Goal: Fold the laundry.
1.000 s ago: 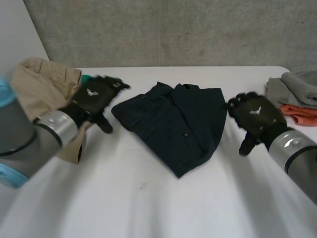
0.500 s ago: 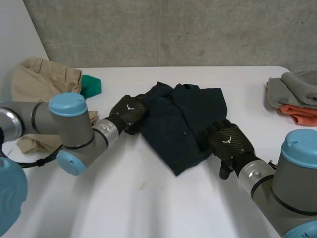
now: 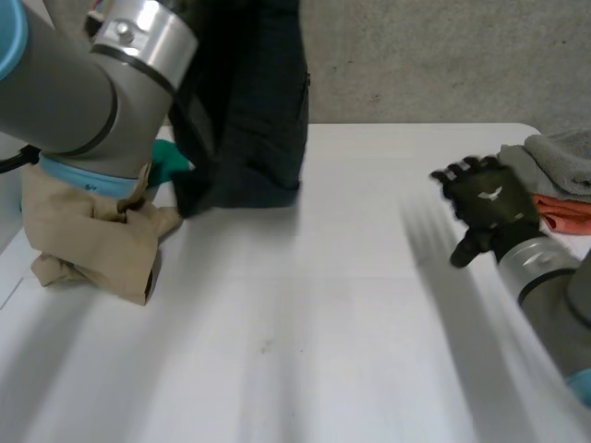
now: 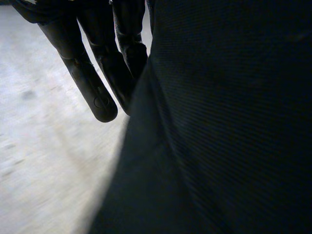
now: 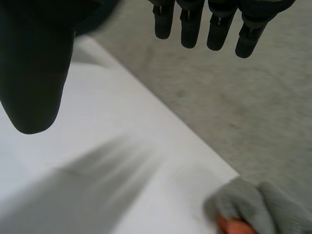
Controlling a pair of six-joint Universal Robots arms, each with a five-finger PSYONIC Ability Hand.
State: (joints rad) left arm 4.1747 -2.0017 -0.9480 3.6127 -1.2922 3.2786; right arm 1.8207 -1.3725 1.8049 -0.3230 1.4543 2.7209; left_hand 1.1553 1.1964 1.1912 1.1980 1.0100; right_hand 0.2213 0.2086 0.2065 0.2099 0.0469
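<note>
While left hand (image 4: 83,73) (fingers straight, wrist view) pinches dark shirt (image 3: 249,111), right hand (image 3: 487,198) splayed, empty.

A white table (image 3: 351,305) carries a grey cloth (image 3: 559,161) atop an orange cloth (image 3: 563,210) just beside the right hand (image 3: 485,205), with a crumpled beige garment (image 3: 92,240) and teal cloth (image 3: 166,161) well apart from it.
</note>
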